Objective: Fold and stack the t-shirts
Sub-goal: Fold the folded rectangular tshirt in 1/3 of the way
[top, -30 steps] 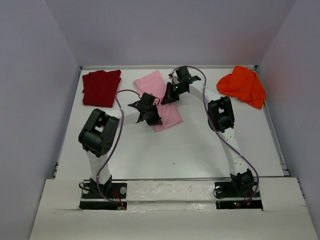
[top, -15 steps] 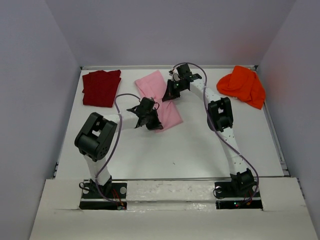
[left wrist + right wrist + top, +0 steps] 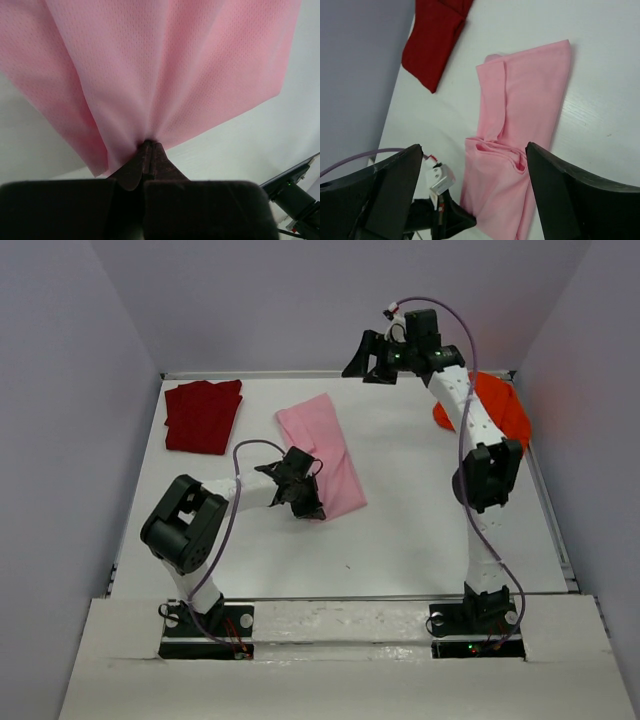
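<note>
The light pink t-shirt (image 3: pixel 322 447) lies as a long folded strip in the middle of the table. My left gripper (image 3: pixel 308 506) is shut on its near edge, and in the left wrist view the closed fingertips (image 3: pixel 148 148) pinch the cloth (image 3: pixel 165 65) into a pucker. My right gripper (image 3: pixel 356 360) hangs high near the back wall, open and empty. It looks down on the pink t-shirt (image 3: pixel 520 100), the dark red t-shirt (image 3: pixel 435 40) and my left gripper (image 3: pixel 455 215). The dark red t-shirt (image 3: pixel 203 415) lies folded at the back left. The orange t-shirt (image 3: pixel 505 412) sits crumpled at the back right.
White walls enclose the table on three sides. The right arm's upper link (image 3: pixel 462 410) crosses in front of the orange t-shirt. A raised rail (image 3: pixel 340 597) runs along the near edge in front of the arm bases.
My right gripper has let go of the pink t-shirt, opened wide and risen toward the back wall. The left gripper stays shut on the shirt, which now lies flatter and longer.
</note>
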Tool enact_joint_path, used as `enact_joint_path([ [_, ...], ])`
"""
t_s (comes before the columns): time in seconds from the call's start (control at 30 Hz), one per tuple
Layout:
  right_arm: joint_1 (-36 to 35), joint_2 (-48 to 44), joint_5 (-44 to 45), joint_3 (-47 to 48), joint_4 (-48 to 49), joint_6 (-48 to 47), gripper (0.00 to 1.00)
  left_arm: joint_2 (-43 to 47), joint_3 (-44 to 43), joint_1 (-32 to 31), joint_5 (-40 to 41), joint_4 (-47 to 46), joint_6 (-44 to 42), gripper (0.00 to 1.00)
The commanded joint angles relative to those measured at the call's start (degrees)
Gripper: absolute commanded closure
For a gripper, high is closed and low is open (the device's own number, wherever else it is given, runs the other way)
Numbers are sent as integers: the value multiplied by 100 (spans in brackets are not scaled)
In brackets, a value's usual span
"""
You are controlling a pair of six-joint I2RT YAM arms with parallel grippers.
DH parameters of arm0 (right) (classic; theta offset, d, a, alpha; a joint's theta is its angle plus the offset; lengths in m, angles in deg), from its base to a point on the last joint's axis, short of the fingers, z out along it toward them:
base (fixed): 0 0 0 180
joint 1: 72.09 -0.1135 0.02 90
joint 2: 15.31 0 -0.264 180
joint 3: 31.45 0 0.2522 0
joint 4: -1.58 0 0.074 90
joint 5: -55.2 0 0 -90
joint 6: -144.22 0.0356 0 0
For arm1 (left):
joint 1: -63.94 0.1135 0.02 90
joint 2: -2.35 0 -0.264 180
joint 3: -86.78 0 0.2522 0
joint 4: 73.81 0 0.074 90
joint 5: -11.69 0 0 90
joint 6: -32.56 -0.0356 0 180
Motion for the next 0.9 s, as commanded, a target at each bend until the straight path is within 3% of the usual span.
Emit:
enact_joint_path([
  [0.0, 93, -807, -432, -767, -877, -155, 10, -10, 347, -158, 320, 1273, -215, 100],
  [0.13, 207, -1773, -798, -3486, -476, -262, 7, 420, 478, -413, 259, 1404, -110, 100],
  [0.27, 208, -2408, -1126, -5272, -150, -122, 7, 930, 531, -694, 338, 1782, 48, 100],
  [0.47, 208, -3217, -1328, -6772, 475, 19, 7, 1634, 883, -800, 312, 1932, 303, 100],
  [0.67, 208, -3735, -1443, -7554, 607, 99, 7, 2099, 454, -993, 452, 2081, 575, 100],
  [0.77, 208, -4008, -1451, -7992, 677, 230, 7, 2258, 286, -993, 557, 2239, 646, 85],
  [0.8, 208, -4096, -1469, -8125, 738, 274, 7, 2354, 242, -993, 584, 2283, 690, 70],
  [0.83, 208, -4280, -1478, -8405, 878, 370, 7, 2407, 259, -1002, 602, 2336, 734, 43],
  [0.87, 208, -4360, -1487, -8538, 949, 406, 7, 2460, 311, -993, 593, 2345, 786, 31],
])
